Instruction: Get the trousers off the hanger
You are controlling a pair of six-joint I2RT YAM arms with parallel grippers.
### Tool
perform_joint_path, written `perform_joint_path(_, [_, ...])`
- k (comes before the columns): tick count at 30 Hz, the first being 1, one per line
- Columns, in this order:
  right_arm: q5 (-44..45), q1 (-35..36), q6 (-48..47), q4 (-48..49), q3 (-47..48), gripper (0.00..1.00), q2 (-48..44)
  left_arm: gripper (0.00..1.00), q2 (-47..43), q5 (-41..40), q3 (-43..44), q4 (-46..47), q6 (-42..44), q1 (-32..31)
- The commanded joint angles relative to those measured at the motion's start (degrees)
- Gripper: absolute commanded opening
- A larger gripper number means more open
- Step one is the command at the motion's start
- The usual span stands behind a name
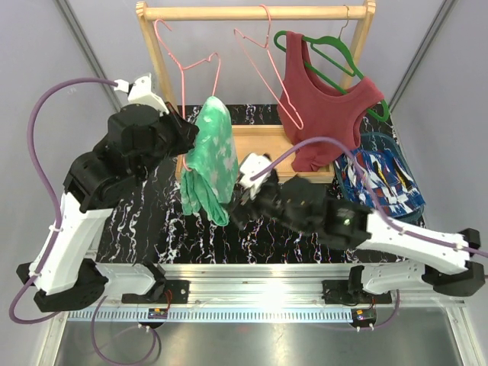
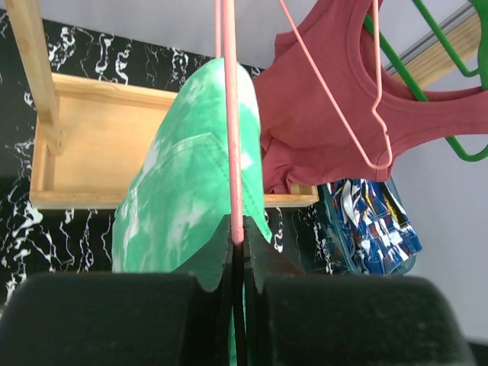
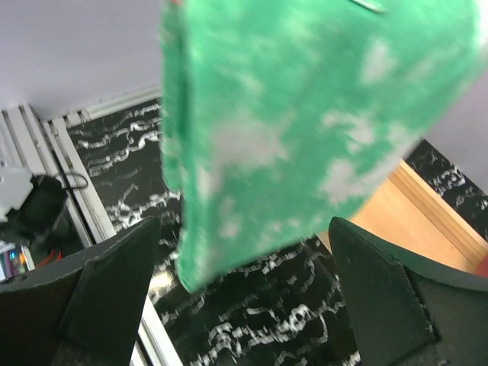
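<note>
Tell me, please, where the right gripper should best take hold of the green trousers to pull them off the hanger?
Probably the lower hanging end of the green trousers, approached from the right by the open right gripper. The cloth is draped over the pink hanger, which the left gripper pinches, so the free end hangs clear and should slide off.

Bright, even light with soft shadows; white glare on the metal rail (image 1: 282, 290) in the top view — the green trousers (image 3: 305, 130) blur in the right wrist view.
</note>
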Motion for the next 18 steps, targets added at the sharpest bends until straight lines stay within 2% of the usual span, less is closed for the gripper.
perform_joint_path(1, [16.12,6.34,-2.05,21.15,-2.92,1.00,1.88,0.00,-2.82,-9.43,-2.09,13.23,-4.79,-2.50])
perform_joint_path(6, [24.46,7.67,-3.36,31.27,-5.38,0.99,6.62,0.00,-3.44,-12.33,-3.78,14.38,-6.91,-5.83])
perform_joint_path(9, [31.84,7.67,-9.67,36.29,-7.04,0.99,8.73,0.00,-2.56,-13.64,-1.67,13.59,-6.65,-7.68])
perform_joint_path(14, [30.90,5.66,-11.28,38.67,-8.72,0.97,9.53,0.00,-2.20,-14.00,0.01,13.33,-6.47,-9.53])
perform_joint_path(18, [27.12,1.61,-6.45,40.77,-11.44,0.91,8.39,0.00,-3.61,-13.39,-2.10,15.34,-7.17,-10.94])
